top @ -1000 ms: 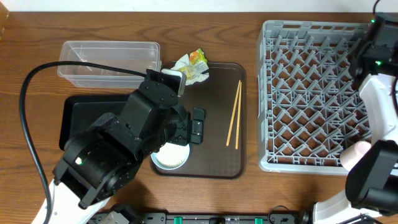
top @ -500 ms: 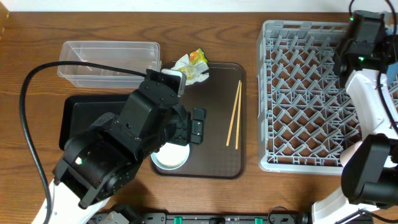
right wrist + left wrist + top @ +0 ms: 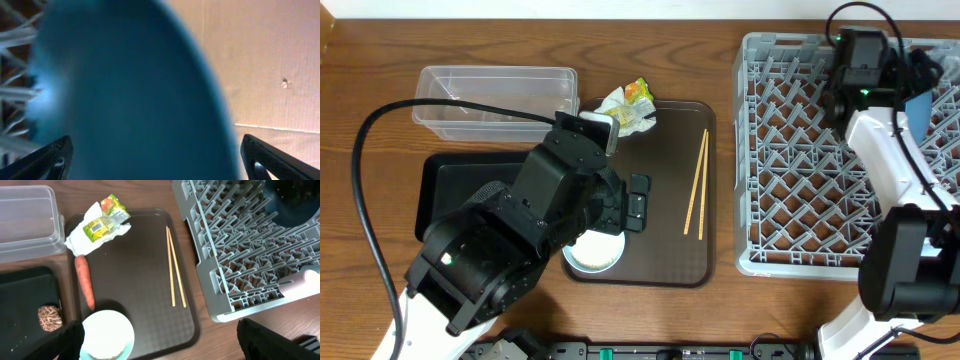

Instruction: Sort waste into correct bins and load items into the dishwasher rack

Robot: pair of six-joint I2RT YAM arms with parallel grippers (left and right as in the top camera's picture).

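The blue bowl (image 3: 125, 100) is being carried leftward over the back of the rack (image 3: 800, 150) by the right gripper. The right fingers (image 3: 47, 160) are spread wide close about it. The left fingers (image 3: 62, 342) are likewise spread wide with nothing between them, hovering over the white bowl (image 3: 106, 336) at the near edge of the brown tray (image 3: 140, 305), just beside the carrot (image 3: 85, 282). That bowl looks stiff, light, smooth and probably breakable, so I judge the rim the place to pinch, one finger inside and one outside, keeping it level since its contents are unclear.
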